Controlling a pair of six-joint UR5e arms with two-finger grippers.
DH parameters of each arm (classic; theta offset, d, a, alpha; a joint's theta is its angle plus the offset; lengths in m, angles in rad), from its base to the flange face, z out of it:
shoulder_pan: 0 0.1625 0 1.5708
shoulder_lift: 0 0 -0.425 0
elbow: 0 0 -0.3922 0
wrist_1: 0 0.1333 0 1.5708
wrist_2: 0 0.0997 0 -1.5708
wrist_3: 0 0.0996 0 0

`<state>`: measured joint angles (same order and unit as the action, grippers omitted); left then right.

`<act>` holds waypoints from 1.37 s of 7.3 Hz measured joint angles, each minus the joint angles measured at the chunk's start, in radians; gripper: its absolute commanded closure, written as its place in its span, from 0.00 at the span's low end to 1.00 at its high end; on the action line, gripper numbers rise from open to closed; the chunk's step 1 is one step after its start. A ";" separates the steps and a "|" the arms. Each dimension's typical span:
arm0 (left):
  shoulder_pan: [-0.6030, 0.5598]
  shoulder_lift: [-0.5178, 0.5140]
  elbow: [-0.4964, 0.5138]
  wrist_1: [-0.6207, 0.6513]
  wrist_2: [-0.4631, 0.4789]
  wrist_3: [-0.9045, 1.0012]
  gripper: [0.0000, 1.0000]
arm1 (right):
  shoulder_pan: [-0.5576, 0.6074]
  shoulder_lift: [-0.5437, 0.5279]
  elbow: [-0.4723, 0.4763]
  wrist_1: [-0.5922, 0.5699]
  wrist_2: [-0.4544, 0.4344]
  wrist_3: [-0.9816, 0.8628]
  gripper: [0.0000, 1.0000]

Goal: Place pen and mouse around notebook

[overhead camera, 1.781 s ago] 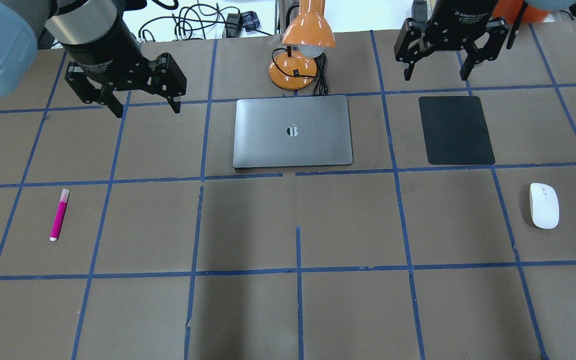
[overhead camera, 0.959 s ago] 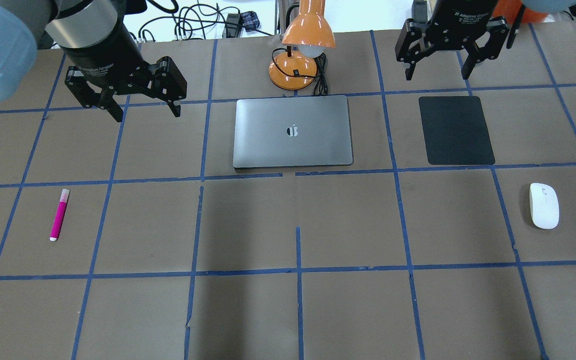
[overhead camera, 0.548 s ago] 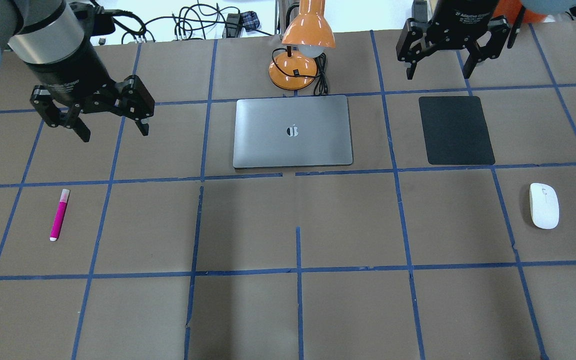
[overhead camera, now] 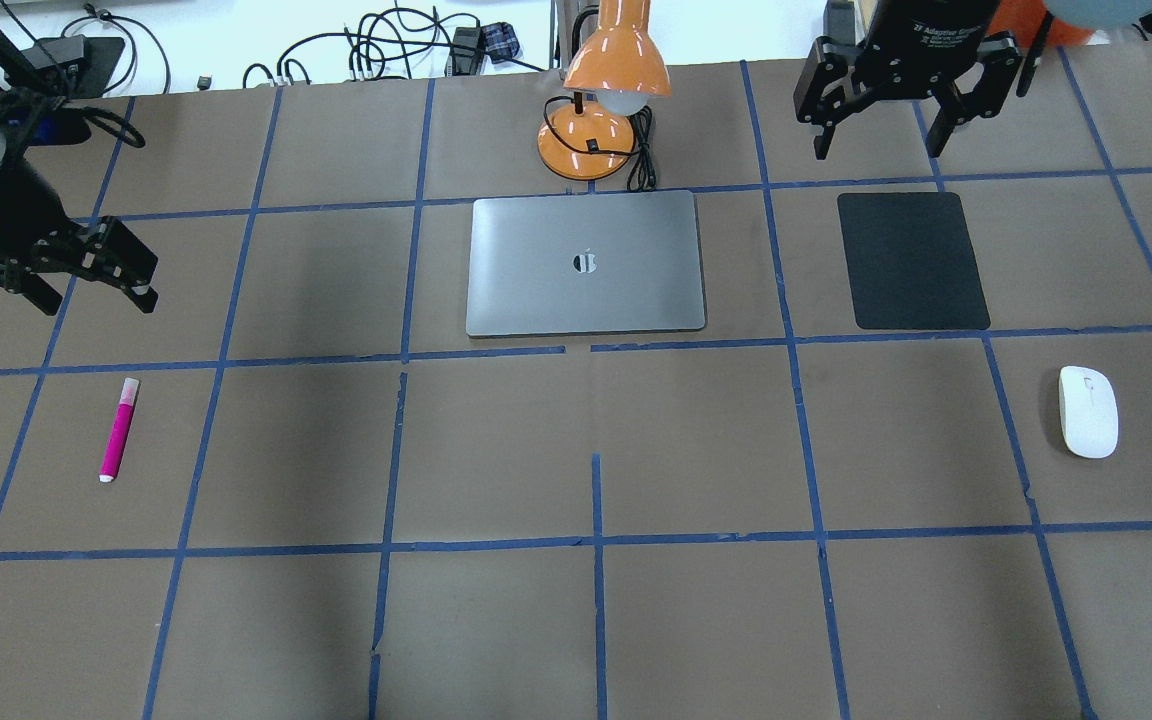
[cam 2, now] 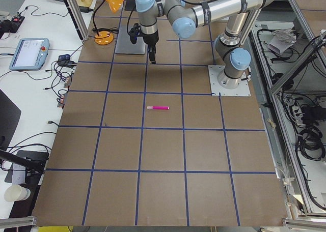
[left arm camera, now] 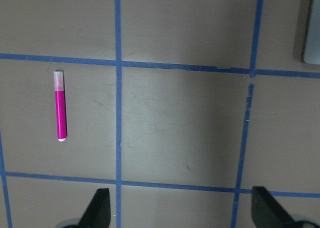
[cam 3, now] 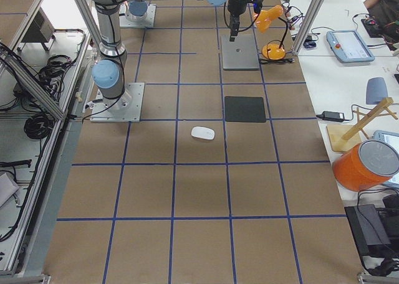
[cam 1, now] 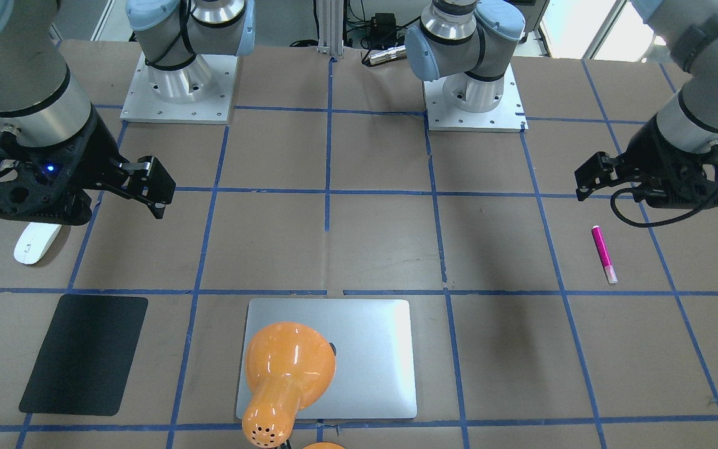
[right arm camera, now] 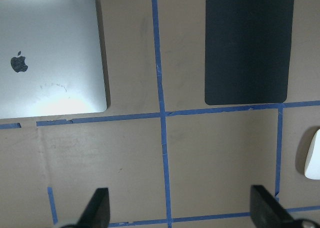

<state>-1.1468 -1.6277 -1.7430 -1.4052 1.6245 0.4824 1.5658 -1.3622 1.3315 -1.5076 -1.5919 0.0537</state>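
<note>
The magenta pen (overhead camera: 119, 430) lies alone on the brown table at the left, pale cap pointing away from me; the left wrist view shows the pen (left arm camera: 60, 106) too. My left gripper (overhead camera: 94, 298) hangs open above the table just beyond it, holding nothing. The white mouse (overhead camera: 1088, 411) rests at the far right. The silver notebook (overhead camera: 586, 262) lies shut at the table's centre back. My right gripper (overhead camera: 878, 150) is open and empty at the back right, beyond the mat. In the right wrist view the mouse (right arm camera: 314, 155) shows only at the right edge.
A black mat (overhead camera: 912, 260) lies right of the notebook. An orange desk lamp (overhead camera: 601, 100) with its cable stands behind the notebook. Blue tape lines grid the table. Cables lie past the back edge.
My left gripper has swung left and nearer, from beside the notebook's back-left to just beyond the pen. It stays open. The right gripper has barely moved.
</note>
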 measured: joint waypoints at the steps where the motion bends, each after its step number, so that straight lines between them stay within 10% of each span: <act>1: 0.077 -0.029 -0.096 0.161 -0.002 0.129 0.00 | -0.001 0.002 0.000 -0.010 0.001 -0.002 0.00; 5: 0.226 -0.193 -0.327 0.574 -0.011 0.317 0.08 | -0.004 0.004 0.001 -0.027 -0.002 -0.003 0.00; 6: 0.230 -0.227 -0.334 0.604 -0.010 0.321 0.38 | -0.009 0.006 0.002 -0.027 -0.004 -0.008 0.00; 7: 0.232 -0.251 -0.335 0.624 -0.009 0.323 0.90 | -0.024 0.011 0.007 -0.029 -0.006 -0.015 0.00; 10: 0.237 -0.269 -0.333 0.651 -0.008 0.315 1.00 | -0.237 0.048 0.086 -0.091 -0.038 -0.086 0.02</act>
<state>-0.9101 -1.8970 -2.0762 -0.7545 1.6166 0.7971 1.3289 -1.3146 1.4171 -1.5989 -1.6295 -0.0328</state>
